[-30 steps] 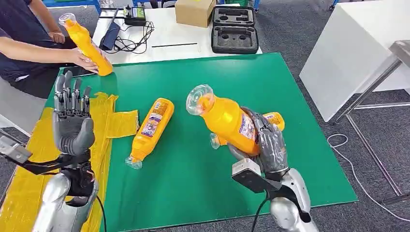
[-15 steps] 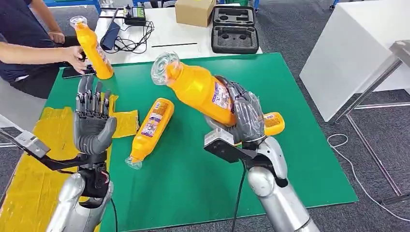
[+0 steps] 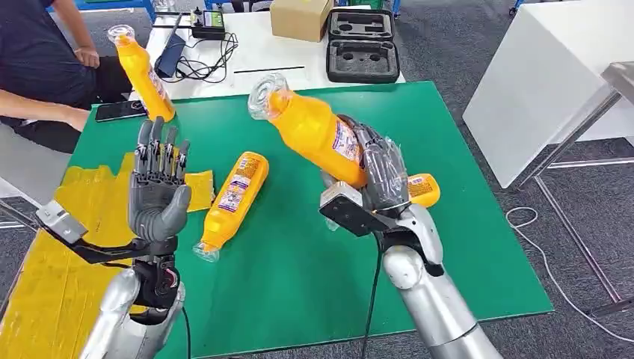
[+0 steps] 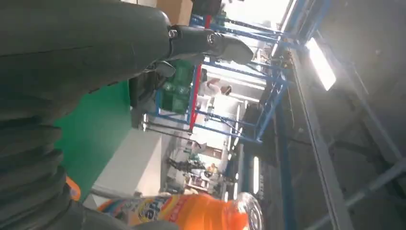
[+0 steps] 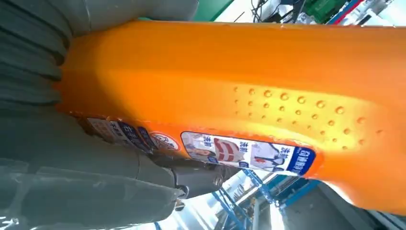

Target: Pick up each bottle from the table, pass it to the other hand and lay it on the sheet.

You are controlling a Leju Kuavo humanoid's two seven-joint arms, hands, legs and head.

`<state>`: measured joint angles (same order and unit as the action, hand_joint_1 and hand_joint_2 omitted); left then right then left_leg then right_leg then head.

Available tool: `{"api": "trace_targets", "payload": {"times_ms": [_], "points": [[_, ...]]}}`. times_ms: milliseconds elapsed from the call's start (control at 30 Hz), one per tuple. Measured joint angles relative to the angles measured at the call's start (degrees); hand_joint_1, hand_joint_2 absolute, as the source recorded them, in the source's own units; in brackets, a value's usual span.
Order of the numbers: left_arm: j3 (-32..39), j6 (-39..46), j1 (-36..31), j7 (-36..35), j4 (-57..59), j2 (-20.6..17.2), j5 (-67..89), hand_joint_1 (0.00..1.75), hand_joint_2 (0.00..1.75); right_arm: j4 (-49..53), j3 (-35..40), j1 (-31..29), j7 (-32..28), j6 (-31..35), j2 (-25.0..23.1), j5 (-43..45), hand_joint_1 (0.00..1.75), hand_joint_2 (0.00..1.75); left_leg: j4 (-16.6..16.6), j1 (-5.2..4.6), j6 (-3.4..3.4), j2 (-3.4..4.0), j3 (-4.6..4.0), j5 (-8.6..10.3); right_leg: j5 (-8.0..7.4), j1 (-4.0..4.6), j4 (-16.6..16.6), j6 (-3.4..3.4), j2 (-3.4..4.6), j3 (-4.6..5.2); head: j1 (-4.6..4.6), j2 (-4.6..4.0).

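Over the green table point(image 3: 448, 247), mid-handover: bottles and hands, read left to right.
Yellow sheet point(image 3: 45, 269): crumpled at the table's left edge, nothing laid on it yet; its wrinkles could let a bottle roll.
Standing bottle point(image 3: 143, 73): upright at the far left corner, beside a seated person point(image 3: 37, 67); an arm swing there could topple it.
My left hand point(image 3: 158, 194): raised, palm up, fingers point(image 3: 160, 153) apart and holding nothing; it waits well apart from the held bottle, so a release now would drop it.
Lying bottle point(image 3: 232, 200): flat on the table between my hands, right under the transfer path; a fall would strike it.
Held bottle point(image 3: 314, 131): tilted, cap toward my left side, clear of the table.
My right hand point(image 3: 381, 176): fingers point(image 3: 374, 161) clamped round the held bottle's lower body; the smooth plastic could slip or swing.
Last bottle point(image 3: 422, 187): lying behind my right hand, mostly hidden.
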<state>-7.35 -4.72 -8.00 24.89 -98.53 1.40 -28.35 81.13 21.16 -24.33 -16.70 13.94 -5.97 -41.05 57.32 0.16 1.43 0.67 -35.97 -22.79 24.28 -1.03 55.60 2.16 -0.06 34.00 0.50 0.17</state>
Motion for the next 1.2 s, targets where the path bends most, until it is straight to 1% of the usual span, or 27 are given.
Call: {"api": "trace_targets", "payload": {"times_ms": [100, 300, 533, 633, 867, 1033, 1200], "points": [[-1.2, -0.5, -1.3, -0.3, 1.4, 0.0, -0.8, 0.0, 1.75, -1.8, -0.2, -1.2, 0.1, -0.2, -0.7, -1.5, 1.75, 1.75, 0.0, 0.0, 0.0, 0.0, 0.0, 0.01, -0.01, 0.01, 0.0, 0.0, 0.0, 0.0, -0.02, 0.0], [-2.8, -0.2, -3.8, -0.3, 4.4, 0.5, -1.1, 0.0, 1.75, -4.0, 1.0, -3.3, 1.8, -0.5, -3.8, -4.4, 1.75, 1.75, 0.0, 0.01, -0.03, -0.01, 0.0, 0.04, -0.01, 0.04, 0.0, 0.0, -0.01, 0.0, 0.0, 0.0], [-3.8, 1.0, -5.2, -0.4, 6.2, 0.5, -1.7, 0.0, 1.75, -9.9, 5.1, -7.7, 4.4, -0.8, -6.5, -4.1, 1.75, 1.75, 0.0, 0.01, -0.03, 0.01, -0.01, 0.04, -0.01, 0.03, 0.0, 0.0, 0.0, 0.02, -0.02, 0.0], [-3.8, 1.6, -5.2, -0.2, 6.6, 0.4, -1.7, 0.0, 1.75, -12.4, 7.5, -8.9, 5.7, -1.9, -7.6, -3.9, 1.75, 1.75, 0.0, 0.01, -0.03, 0.03, -0.02, 0.05, -0.01, 0.03, 0.0, 0.0, 0.01, 0.02, -0.02, 0.0], [-3.3, 4.7, -4.3, 0.6, 5.7, 0.3, 0.3, 0.0, 1.75, -14.8, 13.6, -9.1, 8.1, -4.4, -9.7, -2.6, 1.75, 1.75, 0.0, 0.02, -0.03, 0.03, -0.05, 0.04, 0.0, 0.03, 0.0, 0.0, 0.01, 0.05, 0.0, 0.0], [-3.0, 5.5, -3.1, 0.8, 4.7, 0.1, 1.0, 0.0, 1.75, -15.6, 15.6, -9.1, 8.4, -5.5, -10.7, -2.2, 1.75, 1.75, 0.0, 0.02, -0.04, -0.02, -0.07, 0.04, 0.01, 0.03, 0.0, 0.0, -0.01, 0.04, -0.02, 0.0], [-0.6, 6.8, -0.7, 1.4, 2.2, -0.2, 2.6, 0.0, 1.75, -15.7, 19.3, -8.3, 8.9, -7.3, -11.8, -3.0, 1.75, 1.75, 0.0, 0.02, -0.04, 0.02, -0.07, 0.03, 0.01, 0.04, 0.0, -0.01, 0.0, 0.09, -0.02, 0.0]]}}
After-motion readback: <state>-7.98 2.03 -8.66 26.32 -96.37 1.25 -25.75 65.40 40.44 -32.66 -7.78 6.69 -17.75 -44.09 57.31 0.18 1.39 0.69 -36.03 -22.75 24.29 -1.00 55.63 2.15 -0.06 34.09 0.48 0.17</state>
